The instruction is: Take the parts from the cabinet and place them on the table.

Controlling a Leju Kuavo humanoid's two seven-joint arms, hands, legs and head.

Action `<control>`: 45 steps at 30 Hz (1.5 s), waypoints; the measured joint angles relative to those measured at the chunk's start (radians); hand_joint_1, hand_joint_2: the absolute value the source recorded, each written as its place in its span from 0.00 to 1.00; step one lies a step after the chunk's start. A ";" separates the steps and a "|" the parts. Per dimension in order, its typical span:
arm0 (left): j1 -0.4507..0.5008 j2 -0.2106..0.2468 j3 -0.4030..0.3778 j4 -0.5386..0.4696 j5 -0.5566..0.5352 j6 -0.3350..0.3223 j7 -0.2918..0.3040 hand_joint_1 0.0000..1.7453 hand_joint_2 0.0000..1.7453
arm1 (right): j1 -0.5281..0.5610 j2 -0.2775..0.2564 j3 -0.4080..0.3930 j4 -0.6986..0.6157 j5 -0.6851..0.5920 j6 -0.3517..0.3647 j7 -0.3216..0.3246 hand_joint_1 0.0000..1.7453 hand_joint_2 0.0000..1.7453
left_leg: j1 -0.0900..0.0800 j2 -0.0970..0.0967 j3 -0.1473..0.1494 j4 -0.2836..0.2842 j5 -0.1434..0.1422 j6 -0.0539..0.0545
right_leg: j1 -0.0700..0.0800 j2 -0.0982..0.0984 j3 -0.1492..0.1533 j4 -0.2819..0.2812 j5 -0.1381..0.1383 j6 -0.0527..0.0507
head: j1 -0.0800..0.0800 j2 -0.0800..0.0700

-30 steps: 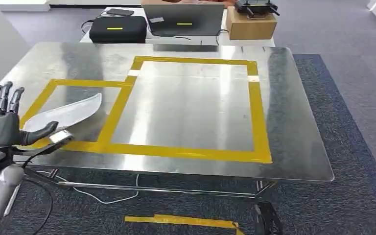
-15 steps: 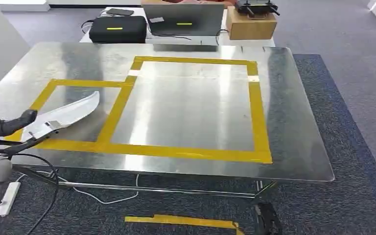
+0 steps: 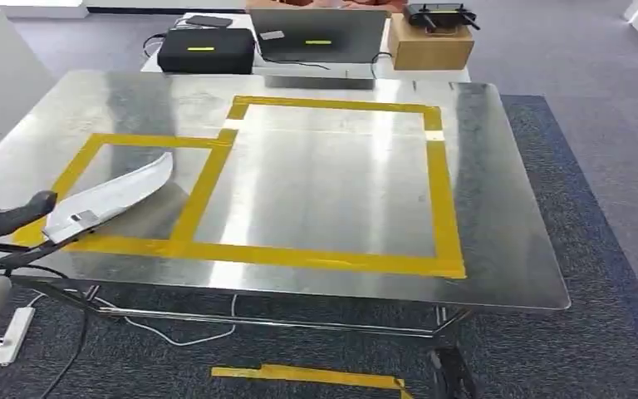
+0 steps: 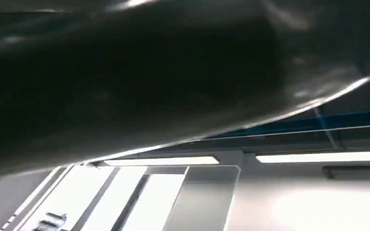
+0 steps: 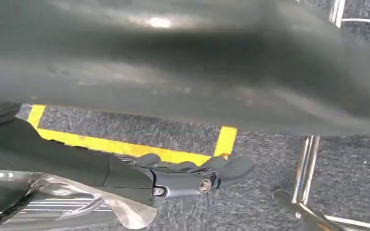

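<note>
Part: a long, curved, pale metal blade-shaped part (image 3: 115,195) lies flat on the desk, inside the smaller yellow-taped square at the near left; its near end crosses the tape at the desk's near-left edge.
Left hand: the left hand (image 3: 0,223) sits at the far left of the head view, just off the desk's near-left corner; one dark finger reaches toward the part's near end, very close to it. I cannot tell whether it touches the part, nor whether the hand is spread or pressed together.
Right hand: the right hand (image 5: 192,175) hangs low over the carpet in the right wrist view, fingers loosely curled together, holding nothing.
Desk: a shiny metal desk (image 3: 498,216) marked with yellow tape (image 3: 442,195) in a large square and a smaller one joined on its left.
Beyond the desk: a black case (image 3: 205,50), a grey laptop (image 3: 320,35) and a wooden box (image 3: 430,46) stand on a farther surface.
Floor: dark carpet with a yellow tape strip (image 3: 307,376) near the desk's legs, and a white power strip (image 3: 12,332) at the left.
</note>
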 joint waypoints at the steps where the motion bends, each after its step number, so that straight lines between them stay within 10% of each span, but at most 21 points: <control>1: 0.001 0.004 0.002 -0.005 0.002 0.000 0.000 0.00 0.00 | -0.003 0.001 0.000 0.000 0.000 0.000 0.000 0.00 0.00 | -0.003 -0.002 -0.007 0.005 0.000 -0.009 | 0.006 0.007 0.031 -0.027 -0.017 -0.003 | 0.002 0.000; 6: 0.009 0.018 0.006 -0.010 0.006 0.000 -0.002 0.00 0.00 | -0.003 0.007 -0.001 0.001 0.002 0.000 0.002 0.00 0.00 | 0.001 -0.001 -0.018 0.015 -0.003 -0.040 | 0.003 0.007 0.004 -0.027 0.010 -0.045 | 0.000 0.000; 11: 0.013 0.022 0.007 -0.010 0.002 0.000 -0.001 0.00 0.00 | 0.000 0.009 -0.003 0.001 0.002 -0.001 0.002 0.00 0.00 | 0.001 0.006 -0.102 0.318 -0.199 -0.050 | 0.011 -0.006 -0.041 -0.026 0.043 -0.064 | -0.001 0.000; 13: 0.014 0.027 0.006 -0.010 -0.016 0.000 0.010 0.00 0.00 | -0.001 0.009 -0.004 0.001 0.002 -0.001 0.002 0.00 0.00 | 0.000 0.006 -0.047 0.263 -0.155 -0.043 | 0.016 -0.008 -0.060 -0.025 0.058 -0.063 | -0.001 0.000; 15: 0.013 0.038 0.006 -0.010 -0.021 0.000 0.021 0.00 0.00 | -0.002 0.009 -0.005 0.001 0.001 -0.005 0.002 0.00 0.00 | -0.005 0.007 0.072 0.085 -0.095 -0.026 | 0.021 -0.008 -0.073 -0.025 0.072 -0.061 | -0.001 0.000; 17: 0.012 0.050 0.007 -0.011 -0.006 0.000 0.023 0.00 0.00 | -0.002 0.011 -0.006 0.001 -0.001 -0.008 0.002 0.00 0.00 | -0.012 0.010 0.138 -0.022 -0.108 -0.016 | 0.025 -0.008 -0.079 -0.025 0.087 -0.053 | 0.001 0.000; 21: 0.018 0.052 0.013 -0.011 0.019 0.000 0.010 0.00 0.00 | -0.001 0.011 -0.010 0.002 -0.002 -0.011 0.010 0.00 0.00 | -0.008 0.013 0.116 -0.033 -0.074 0.002 | 0.020 -0.007 -0.087 -0.031 0.103 -0.028 | -0.003 0.000; 24: 0.019 0.045 0.012 -0.010 0.008 0.000 0.007 0.00 0.00 | 0.001 0.010 -0.012 0.002 -0.003 -0.012 0.011 0.00 0.00 | -0.009 0.016 0.076 -0.033 -0.040 0.016 | 0.019 -0.006 -0.145 0.125 -0.063 -0.018 | 0.006 0.000; 26: 0.019 0.036 0.009 -0.008 0.002 0.000 0.007 0.00 0.00 | 0.001 0.007 -0.014 0.002 -0.004 -0.012 0.011 0.00 0.00 | -0.009 0.016 0.045 -0.030 -0.019 0.016 | 0.019 -0.005 -0.175 0.260 -0.116 -0.012 | 0.006 0.000; 28: 0.019 0.029 0.006 -0.005 -0.003 0.000 0.008 0.00 0.00 | 0.000 0.005 -0.016 0.002 -0.005 -0.012 0.012 0.00 0.00 | -0.009 0.016 0.014 -0.025 0.000 0.011 | 0.018 -0.006 -0.135 0.255 -0.060 -0.010 | 0.006 0.000; 30: 0.018 0.027 0.005 -0.003 -0.003 0.000 0.011 0.00 0.00 | -0.002 0.002 -0.021 0.002 -0.005 -0.012 0.012 0.00 0.00 | -0.008 0.016 -0.011 -0.014 0.013 0.004 | 0.017 -0.006 -0.024 0.108 -0.003 -0.014 | 0.006 0.000; 32: 0.017 0.027 0.005 -0.002 0.008 0.000 0.013 0.00 0.00 | -0.008 0.002 -0.023 0.002 -0.003 -0.015 0.013 0.00 0.00 | -0.014 0.016 -0.029 0.003 0.021 -0.006 | 0.018 -0.002 0.088 -0.047 -0.037 -0.017 | 0.008 0.000; 36: 0.030 0.038 0.012 -0.002 0.055 0.000 0.006 0.00 0.00 | -0.009 0.005 -0.024 0.003 0.006 -0.021 0.016 0.00 0.00 | -0.011 0.017 -0.038 0.003 0.045 -0.028 | 0.016 -0.004 0.055 -0.053 -0.023 -0.049 | 0.008 0.000; 41: 0.062 0.051 0.047 -0.002 0.104 0.000 -0.026 0.00 0.00 | -0.012 0.006 -0.024 0.004 0.006 -0.027 0.016 0.00 0.00 | -0.004 0.016 -0.107 0.284 -0.181 -0.053 | 0.018 -0.011 0.004 -0.048 0.029 -0.071 | 0.003 0.000; 43: 0.074 0.052 0.058 -0.002 0.115 0.000 -0.037 0.00 0.00 | -0.011 0.007 -0.024 0.004 0.006 -0.027 0.016 0.00 0.00 | -0.003 0.016 -0.078 0.301 -0.145 -0.053 | 0.019 -0.013 -0.025 -0.044 0.047 -0.068 | 0.003 0.000; 45: 0.083 0.052 0.070 -0.004 0.125 0.000 -0.053 0.00 0.00 | -0.011 0.010 -0.024 0.004 0.006 -0.029 0.016 0.00 0.00 | -0.003 0.016 0.023 0.165 -0.076 -0.046 | 0.020 -0.013 -0.051 -0.038 0.064 -0.064 | 0.003 0.000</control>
